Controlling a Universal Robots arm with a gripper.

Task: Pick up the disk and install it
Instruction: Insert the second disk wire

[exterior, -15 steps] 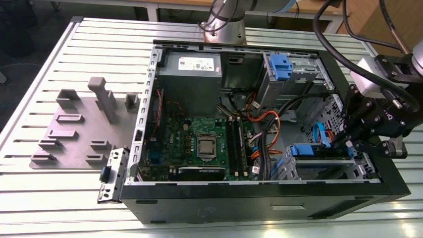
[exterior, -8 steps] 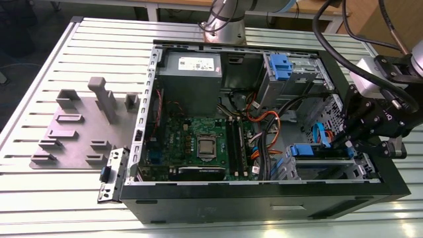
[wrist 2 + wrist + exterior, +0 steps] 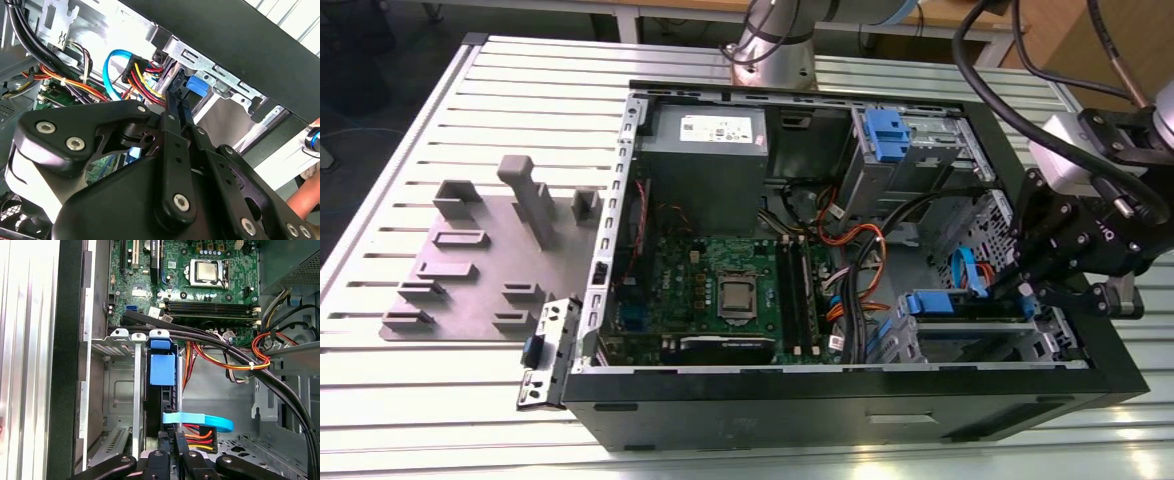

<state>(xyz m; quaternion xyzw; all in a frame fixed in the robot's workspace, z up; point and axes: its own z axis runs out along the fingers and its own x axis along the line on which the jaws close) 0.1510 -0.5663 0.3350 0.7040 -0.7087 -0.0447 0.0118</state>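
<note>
Edgewise, the disk (image 3: 161, 390) in its bay (image 3: 122, 385).

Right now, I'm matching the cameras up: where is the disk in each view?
Exterior view: disk in the drive cage, toward the exterior view's right.
First wrist view: disk edge-on inside the cage.
Second wrist view: its blue carrier beside the cage.
Shared landmark: the light-blue cable beside it.
</note>
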